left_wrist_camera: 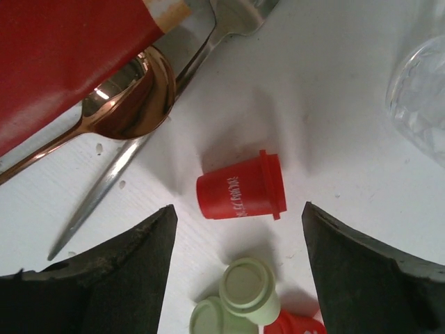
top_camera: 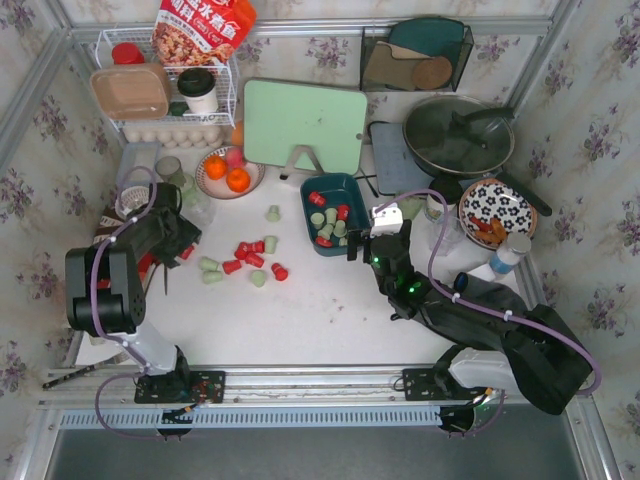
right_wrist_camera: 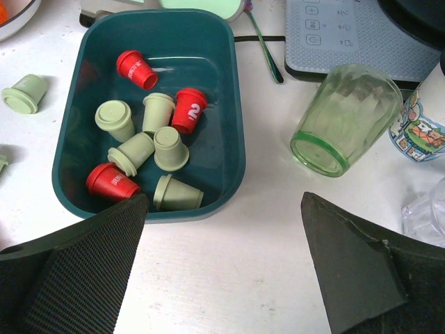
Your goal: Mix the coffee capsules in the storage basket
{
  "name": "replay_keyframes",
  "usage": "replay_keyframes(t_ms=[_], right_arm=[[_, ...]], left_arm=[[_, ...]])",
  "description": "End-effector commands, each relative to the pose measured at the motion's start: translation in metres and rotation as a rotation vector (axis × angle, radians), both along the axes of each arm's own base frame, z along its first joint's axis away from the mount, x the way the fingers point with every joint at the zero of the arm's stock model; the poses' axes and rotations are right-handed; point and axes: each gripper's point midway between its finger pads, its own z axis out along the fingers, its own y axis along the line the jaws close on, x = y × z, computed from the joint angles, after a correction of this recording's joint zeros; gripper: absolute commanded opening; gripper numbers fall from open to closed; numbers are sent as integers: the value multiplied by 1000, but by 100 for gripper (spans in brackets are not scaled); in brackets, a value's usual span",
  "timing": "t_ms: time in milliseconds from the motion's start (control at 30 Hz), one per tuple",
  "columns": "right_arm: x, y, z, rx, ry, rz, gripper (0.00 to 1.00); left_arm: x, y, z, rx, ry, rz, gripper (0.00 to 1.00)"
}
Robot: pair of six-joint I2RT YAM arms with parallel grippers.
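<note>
Left gripper [left_wrist_camera: 238,209] jaws noted apart, red capsule [left_wrist_camera: 241,195] between, apparently untouched, near left edge of desk [top_camera: 330,325]; right gripper [right_wrist_camera: 224,197] spread wide by storage basket [right_wrist_camera: 233,104].

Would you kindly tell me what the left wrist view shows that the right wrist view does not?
Left wrist only: a red capsule on its side on the table, between the fingers of the open left gripper, plus a copper spoon and a red packet. Right wrist only: the basket holding eight capsules, three red and five green, a green glass standing upright, and the open right gripper. Both: the white table and loose green capsules.
</note>
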Motion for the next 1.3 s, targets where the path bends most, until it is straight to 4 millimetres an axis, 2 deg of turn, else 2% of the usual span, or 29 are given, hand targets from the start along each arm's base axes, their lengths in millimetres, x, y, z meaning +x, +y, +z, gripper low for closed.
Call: replay_keyframes(t_ms=[0,167,367,433,467,600,767,833,933,1067,1133,1267], right_arm=[[2,3,6,20,-14,2,100],[2,3,7,21,-15,2,100],[2,3,7,22,-16,3,100],[3,3,7,20,-16,1,100],[2,3,7,21,-16,1,100],[2,3,6,19,-14,1,100],[3,3,6,19,-14,0,100],[3,3,6,16,-13,-2,100],[3,2,5,12,-11,-5,100],[3,3,4,16,-10,-3,100],[4,3,2,11,-7,-6,100],[5,1,1,2,-4,-15,100]], left_arm=[[10,4,-2,30,-9,73,75],[9,9,-13,51,33,96,70],[10,6,-20,42,48,87,62],[10,4,-19,46,44,83,57],[7,4,-19,53,46,79,50],[4,-1,-11,80,15,54,38],[-2,-11,0,80,-15,15,37],[-1,-18,14,105,-50,-27,37],[3,-37,43,157,-126,-119,35],[18,-76,87,189,-277,-269,33],[29,-103,109,177,-371,-355,33],[46,-161,139,120,-518,-503,33]])
